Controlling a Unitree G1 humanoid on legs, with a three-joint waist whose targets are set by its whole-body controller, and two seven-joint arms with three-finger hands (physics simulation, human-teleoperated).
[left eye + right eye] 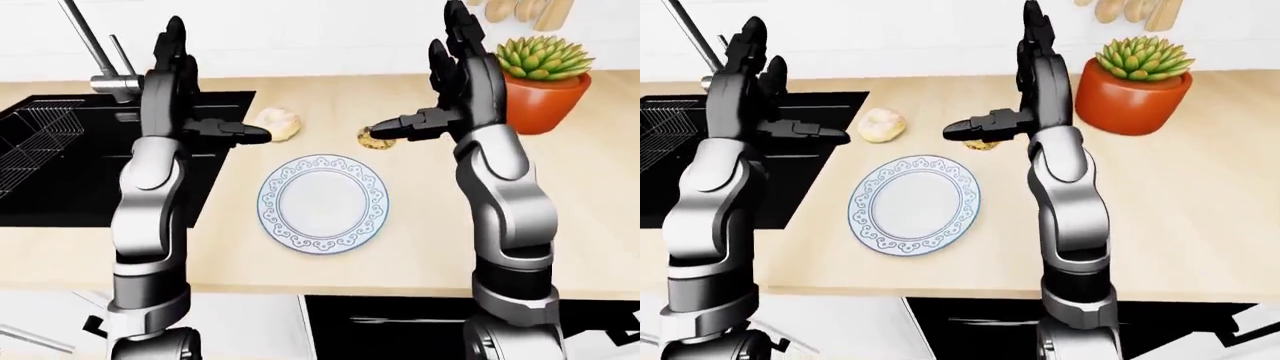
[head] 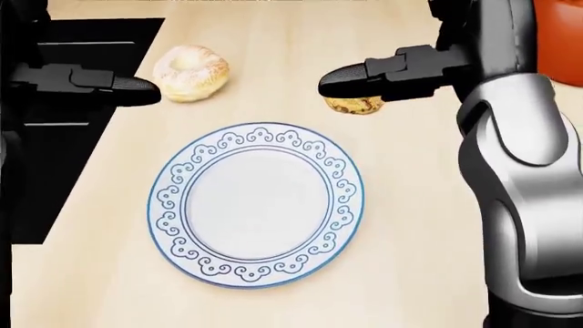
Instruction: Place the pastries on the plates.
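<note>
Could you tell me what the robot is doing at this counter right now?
It is about to plate pastries. Both hands are raised and open, holding nothing: the left hand beside the donut, the right hand just above the cookie. The plate below them holds nothing yet.

Plate (image 1: 913, 204) between raised arms; donut (image 1: 880, 125), cookie (image 1: 982, 145) above

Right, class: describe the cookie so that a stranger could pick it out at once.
Start at the round white plate with the blue scroll rim on the light wooden counter. Above its upper right lies the small brown chocolate-chip cookie, partly hidden under the right robot hand. Unlike the pale, puffy sugared doughnut leftward, it is flat and dark-speckled.
</note>
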